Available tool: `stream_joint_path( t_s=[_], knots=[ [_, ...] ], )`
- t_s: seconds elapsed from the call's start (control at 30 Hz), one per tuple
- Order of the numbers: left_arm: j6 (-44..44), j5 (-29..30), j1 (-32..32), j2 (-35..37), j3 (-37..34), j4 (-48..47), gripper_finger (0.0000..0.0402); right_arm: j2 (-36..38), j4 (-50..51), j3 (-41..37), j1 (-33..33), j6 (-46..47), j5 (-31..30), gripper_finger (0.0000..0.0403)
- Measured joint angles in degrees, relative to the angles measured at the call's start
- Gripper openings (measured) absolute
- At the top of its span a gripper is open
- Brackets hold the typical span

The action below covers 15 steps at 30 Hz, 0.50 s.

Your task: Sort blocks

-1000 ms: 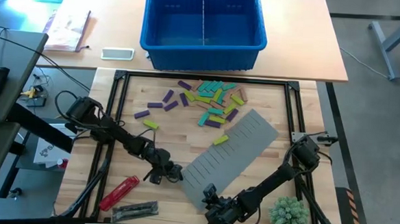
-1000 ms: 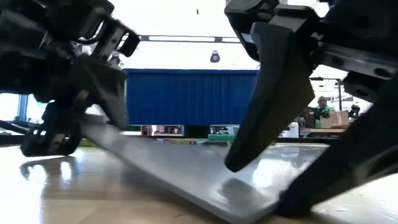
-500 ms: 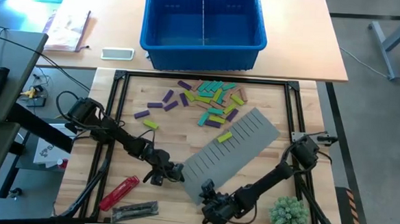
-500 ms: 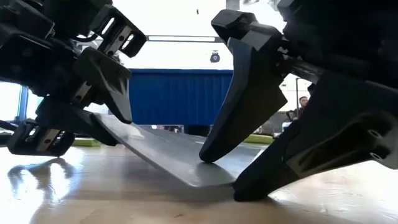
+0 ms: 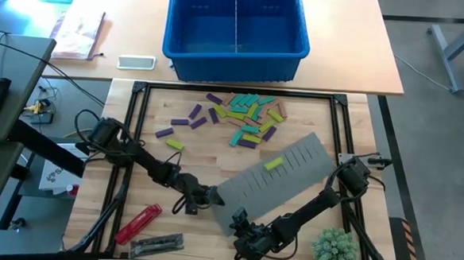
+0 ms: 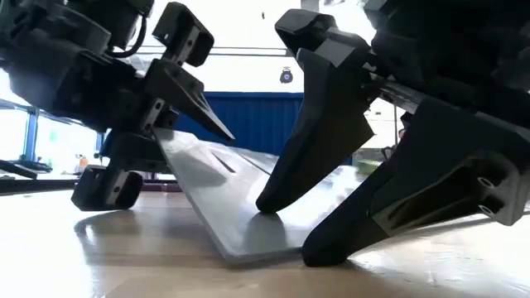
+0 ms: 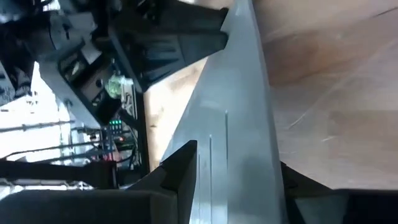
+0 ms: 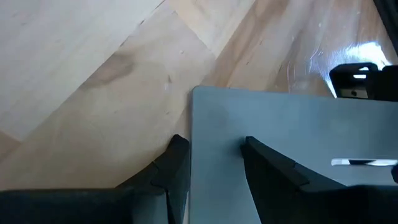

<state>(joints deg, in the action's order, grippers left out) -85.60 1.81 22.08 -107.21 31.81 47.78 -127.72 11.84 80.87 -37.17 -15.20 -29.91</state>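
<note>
On the wooden surface (image 5: pixel 191 152), both tools, left tool (image 5: pixel 211 197) and right tool (image 5: pixel 237 220), grasp one slotted grey mat (image 5: pixel 281 180) carrying one lime block (image 5: pixel 273 164).

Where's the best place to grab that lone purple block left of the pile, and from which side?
Take the lone purple block across its narrow width at mid-length, coming straight down. It lies flat with bare table around it, so a pincer's fingers should fit on either long side.

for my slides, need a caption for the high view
Both grippers, left gripper and right gripper, hold the slotted grey mat, one lime block on it.
</note>
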Motion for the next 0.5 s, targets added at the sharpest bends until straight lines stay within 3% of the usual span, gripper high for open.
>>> stream_joint_path(
  t_s=[0.27, 0.4, 0.5],
  knots=[
    [0.54, 1.54, 2.7, 0.1, -0.04, -0.57, 0.0051, -0.06, 0.6, 0.04, -0.12, 0.16, -1.35, 0.0133],
    [4.58, 4.21, 3.75, 0.11, 0.68, -1.21, 0.0007, -0.07, 0.51, 0.04, -0.36, 0.18, -2.47, 0.0133],
    [8.86, 4.93, 3.79, 0.12, 1.05, -1.21, 0.0005, 0.26, 0.36, 0.06, -1.06, 0.37, -4.58, 0.0134]
  ],
)
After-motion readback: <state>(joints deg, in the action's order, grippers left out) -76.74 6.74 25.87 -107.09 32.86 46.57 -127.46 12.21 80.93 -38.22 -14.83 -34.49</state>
